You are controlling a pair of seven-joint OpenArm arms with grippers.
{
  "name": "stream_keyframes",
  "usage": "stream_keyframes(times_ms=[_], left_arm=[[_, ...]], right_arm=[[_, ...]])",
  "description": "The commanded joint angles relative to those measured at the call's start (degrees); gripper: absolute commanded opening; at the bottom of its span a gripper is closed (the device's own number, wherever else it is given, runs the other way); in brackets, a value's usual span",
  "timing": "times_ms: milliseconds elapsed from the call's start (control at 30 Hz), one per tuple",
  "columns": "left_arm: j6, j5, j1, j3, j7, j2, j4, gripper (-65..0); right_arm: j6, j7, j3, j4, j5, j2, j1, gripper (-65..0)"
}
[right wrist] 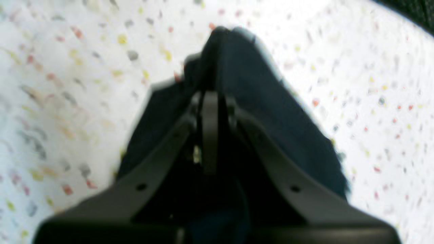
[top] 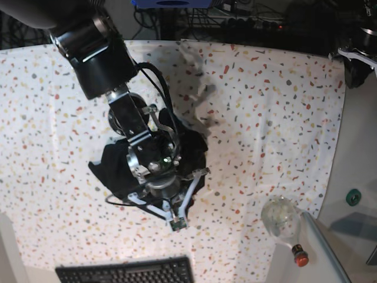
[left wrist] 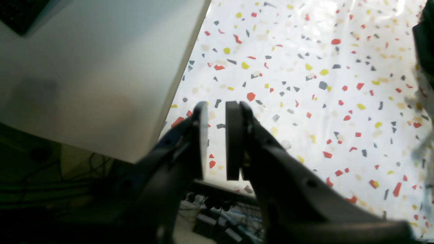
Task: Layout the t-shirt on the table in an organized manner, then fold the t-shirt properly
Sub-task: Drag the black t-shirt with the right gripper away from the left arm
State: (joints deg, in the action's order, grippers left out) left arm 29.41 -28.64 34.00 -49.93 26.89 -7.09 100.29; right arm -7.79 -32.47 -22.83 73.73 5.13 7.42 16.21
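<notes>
t-shirt [right wrist: 271, 112] pinched in right hand [right wrist: 210, 101]

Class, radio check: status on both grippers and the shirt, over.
Right gripper shut on t-shirt, bunched on table. Left gripper nearly shut, empty, off the cloth. Nothing obstructing.

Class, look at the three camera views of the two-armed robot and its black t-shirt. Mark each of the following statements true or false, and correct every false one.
1. The right gripper is shut on the t-shirt. True.
2. The t-shirt lies spread flat and smooth on the table. False: in the base view it is bunched in a heap under the right arm.
3. The left gripper holds a sleeve. False: nothing is between its fingers, which stand a narrow gap apart.
4. A black keyboard lies at the near edge of the base view. True.
5. A clear bottle with a red cap rests on the t-shirt. False: it lies apart from it, near the cloth's edge.
</notes>
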Motion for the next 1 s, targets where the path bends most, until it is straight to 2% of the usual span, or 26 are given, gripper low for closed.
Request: stream_keyframes(times_ms=[0, 100, 233, 333, 400, 567, 667, 867, 967], left_arm=[[0.26, -0.50, -0.20, 0.66, -1.00, -0.78, 0.06, -55.8], [0.26, -0.50, -0.72, 2.94, -1.00, -0.86, -0.55, -55.8], [0.00, 0.64, -1.60, 8.83, -1.09, -1.48, -0.20, -55.9], [-0.09, 9.70, -6.26, 15.34, -1.09, -1.65, -0.20, -55.9], [-0.09, 16.03, -10.31, 18.94, -1.09, 0.02, -0.38, -55.9], [-0.09, 23.15, -18.57, 24.57, -1.00, 5.38, -0.47, -55.9], [-0.09, 26.31, -21.65, 29.76, -0.83, 7.14, -0.82, -55.9], [-0.09, 27.02, -22.53, 34.94, -1.09, 7.49, -4.42, -55.9], [-0.09, 27.11, -22.53, 34.77, -1.09, 7.22, -6.80, -55.9]], right_arm=[[-0.60, 0.86, 2.21, 4.64, 0.90, -0.96, 0.36, -65.0], [-0.60, -2.04, 5.64, 13.78, 0.90, -4.48, -3.94, -65.0], [-0.43, -2.48, 10.74, 18.53, 0.90, -8.17, -7.64, -65.0], [-0.34, -2.65, 15.75, 18.71, 0.81, -10.98, -9.39, -65.0], [-0.25, -2.48, 19.01, 19.14, 0.81, -12.12, -11.15, -65.0], [-0.16, -2.39, 23.23, 22.40, 0.72, -13.79, -15.28, -65.0], [-0.16, -2.39, 23.49, 24.77, 0.72, -14.94, -17.39, -65.0], [-0.08, -2.30, 23.05, 26.18, 0.72, -14.67, -18.54, -65.0], [3.18, -2.21, 23.05, 26.27, 0.72, -14.41, -17.13, -65.0]])
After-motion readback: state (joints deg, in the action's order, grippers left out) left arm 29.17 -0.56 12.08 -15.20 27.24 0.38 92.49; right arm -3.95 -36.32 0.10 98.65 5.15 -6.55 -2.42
